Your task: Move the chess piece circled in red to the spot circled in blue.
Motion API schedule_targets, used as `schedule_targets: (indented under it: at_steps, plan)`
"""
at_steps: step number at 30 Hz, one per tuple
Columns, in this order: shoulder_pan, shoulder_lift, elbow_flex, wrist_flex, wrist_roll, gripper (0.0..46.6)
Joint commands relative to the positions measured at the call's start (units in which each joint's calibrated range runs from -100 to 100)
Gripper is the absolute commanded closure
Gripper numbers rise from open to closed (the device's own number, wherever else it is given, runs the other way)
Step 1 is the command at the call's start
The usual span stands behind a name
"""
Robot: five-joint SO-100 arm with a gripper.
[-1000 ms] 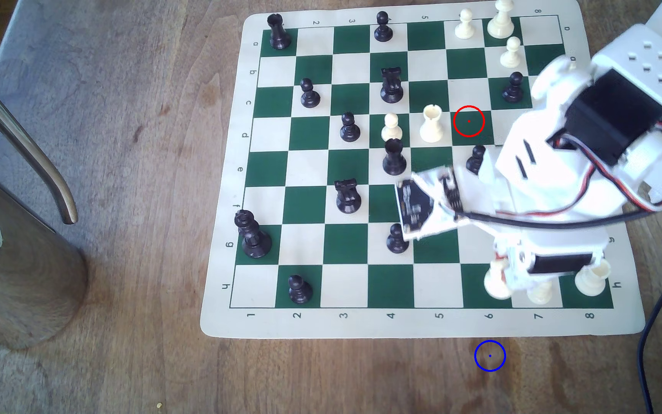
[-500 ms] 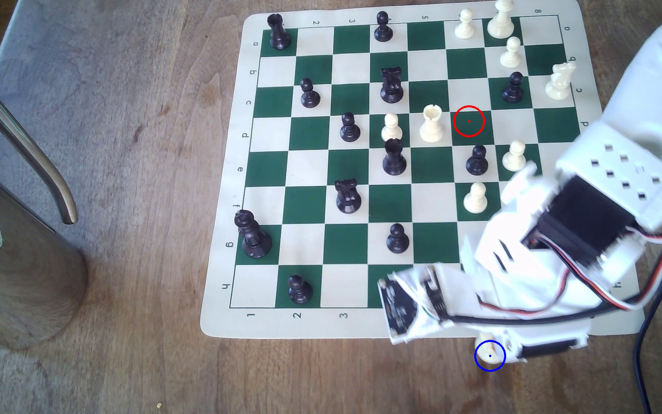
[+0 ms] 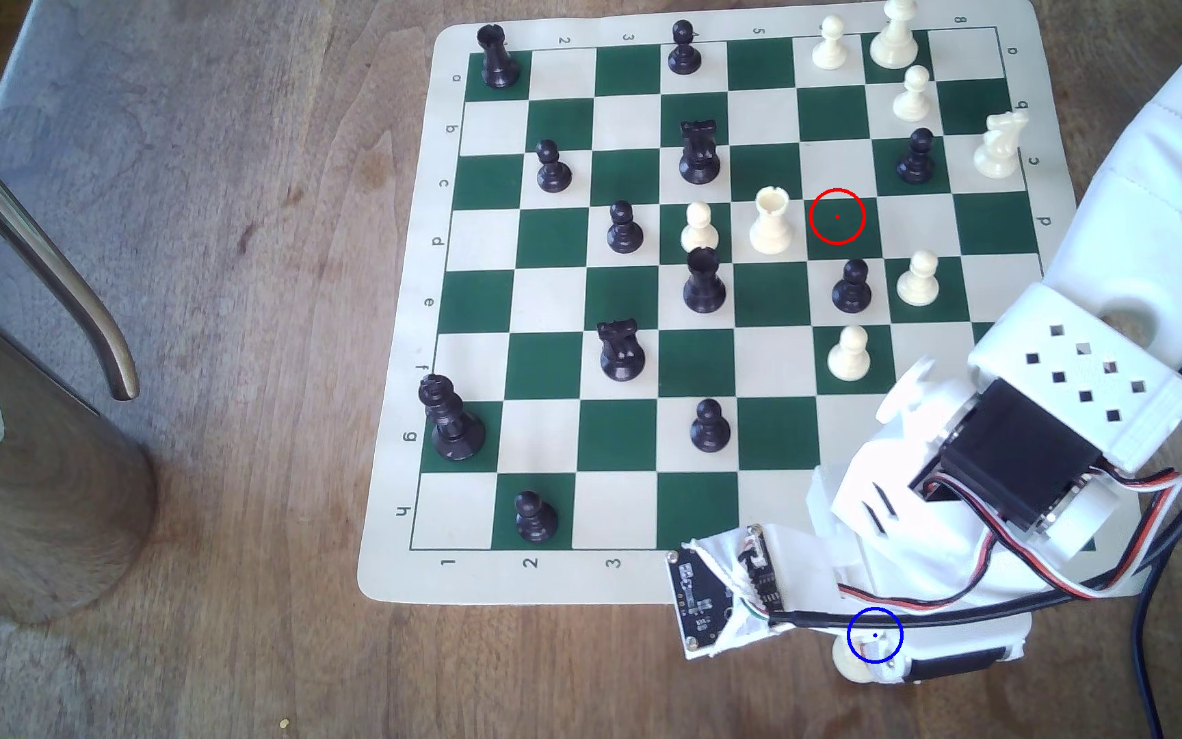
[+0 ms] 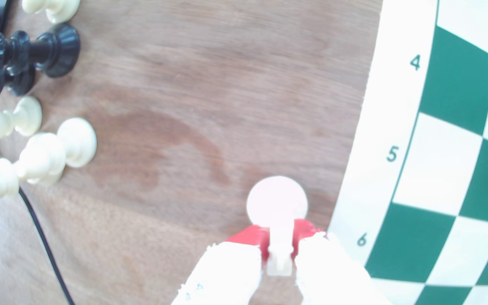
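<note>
Off the near edge of the green-and-cream roll-up chess mat (image 3: 396,568), in the exterior view, your white printed gripper (image 3: 872,657) hangs over the brown wooden table (image 3: 254,355), right where the thin blue ring with its centre dot (image 3: 874,634) is drawn. The round base of the cream-white plastic chess piece (image 3: 852,666) peeks out beneath the wrist, overlapping the ring's lower edge on the exterior view's left, so you appear to be at the drop point, perhaps a touch low of centre. The thin red ring (image 3: 837,216) back on the mat encloses a bare green square, which fits a piece already carried off. In the wrist view, the gripper (image 4: 279,249) is clamped on the chess piece (image 4: 276,202): the white fingers (image 4: 231,264) and their red pads (image 4: 251,234) pinch its narrow upper part, leaving the broad base free to meet the wood squarely. The top is too blurred to make out its shape, and you cannot tell whether the base touches the table. The mat's border lies just beside the piece. A cluster of cream and black pieces (image 4: 46,155) sits well apart, so opening should disturb nothing. Your next move is likely to settle it and let go gently, since a high grip can tip a tall piece.
</note>
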Motion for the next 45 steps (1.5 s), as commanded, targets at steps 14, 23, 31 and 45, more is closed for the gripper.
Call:
schedule_targets:
  at_steps: [14, 23, 31, 45]
  plan:
    - [-1.06, -3.29, 0.97, 1.54, -0.34, 46.4]
    - [-0.74, -3.37, 1.69, 1.54, 0.34, 34.0]
    - [0.12, -7.96, 3.32, 7.11, 2.34, 24.7]
    - [5.83, -28.41, 18.01, 17.76, 3.71, 21.9]
